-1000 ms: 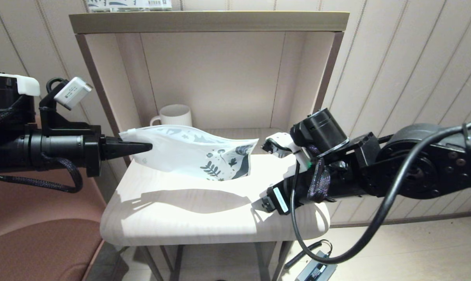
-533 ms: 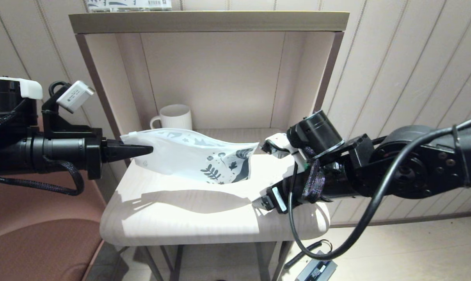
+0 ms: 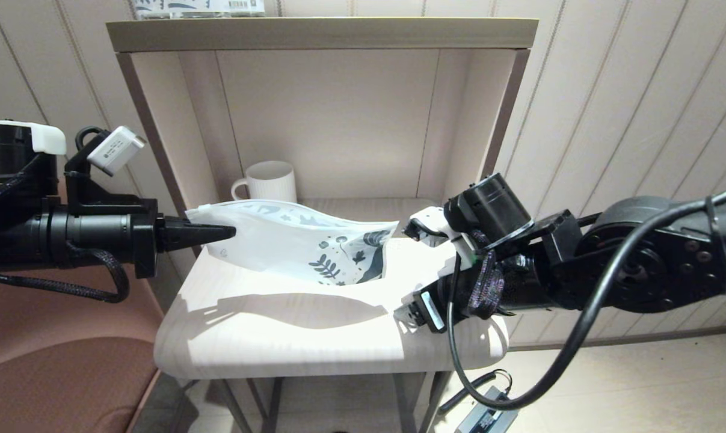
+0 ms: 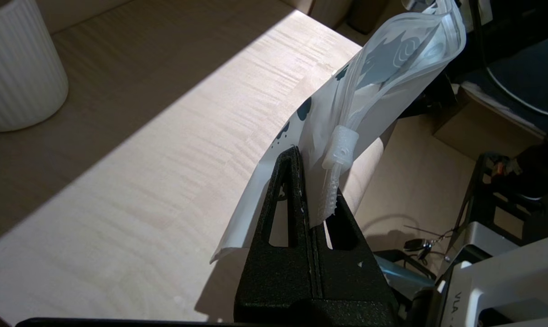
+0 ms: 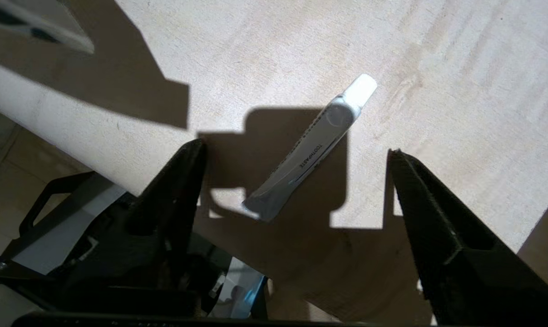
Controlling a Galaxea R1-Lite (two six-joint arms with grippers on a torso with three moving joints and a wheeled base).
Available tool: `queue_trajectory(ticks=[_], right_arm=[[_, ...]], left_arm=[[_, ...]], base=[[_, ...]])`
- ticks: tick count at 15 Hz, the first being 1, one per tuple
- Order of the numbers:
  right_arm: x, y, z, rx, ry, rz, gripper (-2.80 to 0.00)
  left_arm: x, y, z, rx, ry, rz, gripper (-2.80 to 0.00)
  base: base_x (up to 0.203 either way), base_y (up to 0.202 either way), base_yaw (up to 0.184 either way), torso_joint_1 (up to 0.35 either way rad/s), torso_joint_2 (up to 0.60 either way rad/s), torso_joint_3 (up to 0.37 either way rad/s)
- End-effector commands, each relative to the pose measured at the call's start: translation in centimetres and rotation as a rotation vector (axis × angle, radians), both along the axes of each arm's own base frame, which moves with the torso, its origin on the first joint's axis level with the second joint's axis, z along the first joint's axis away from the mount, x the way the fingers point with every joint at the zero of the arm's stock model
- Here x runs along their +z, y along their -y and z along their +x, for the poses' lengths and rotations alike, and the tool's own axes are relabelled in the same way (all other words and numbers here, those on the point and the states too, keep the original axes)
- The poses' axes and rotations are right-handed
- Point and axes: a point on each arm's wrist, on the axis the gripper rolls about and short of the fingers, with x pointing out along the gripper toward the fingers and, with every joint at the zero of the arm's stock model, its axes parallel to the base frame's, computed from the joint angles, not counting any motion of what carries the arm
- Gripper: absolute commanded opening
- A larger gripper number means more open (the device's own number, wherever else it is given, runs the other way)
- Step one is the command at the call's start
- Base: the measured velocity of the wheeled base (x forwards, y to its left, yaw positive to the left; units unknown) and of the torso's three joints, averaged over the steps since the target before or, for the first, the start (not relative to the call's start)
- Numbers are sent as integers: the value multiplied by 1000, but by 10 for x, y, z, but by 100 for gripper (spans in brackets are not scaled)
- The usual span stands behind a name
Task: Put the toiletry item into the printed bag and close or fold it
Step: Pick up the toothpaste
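Note:
The printed bag (image 3: 296, 240) hangs above the table, its leaf-printed end sagging toward the right. My left gripper (image 3: 227, 230) is shut on its plain end, close by the white zip slider (image 4: 342, 145); in the left wrist view the left gripper (image 4: 312, 181) pinches the bag (image 4: 392, 59) edge. A small white toothpaste tube (image 5: 308, 152) lies flat on the table. My right gripper (image 5: 295, 147) hovers open above it, one finger on each side, not touching. In the head view the tube is hidden under the right arm (image 3: 519, 270).
A white ribbed mug (image 3: 270, 178) stands at the back left inside the shelf unit. The pale wooden table (image 3: 266, 337) has a rounded front edge. A printed box (image 3: 200, 6) sits on the shelf top. A brown seat (image 3: 50, 373) is at the left.
The right arm has shifted slightly and sunk a little over the table's front right. The left gripper and the bag have barely moved.

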Motion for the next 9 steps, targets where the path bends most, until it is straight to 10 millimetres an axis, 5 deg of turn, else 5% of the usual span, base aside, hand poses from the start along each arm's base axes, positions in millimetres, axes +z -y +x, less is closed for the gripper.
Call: queue_trajectory(ticks=[1,9], right_arm=[[-3,1,-1,0,-10,-9,-280],[-2,2,-2,-5,-13,-4,-280]], left_arm=[[0,0,0,-6,2,-2,-280],[1,0,-1,-6,5,-3,-280]], base=[[0,0,0,0,0,0],[0,0,0,0,0,0]])
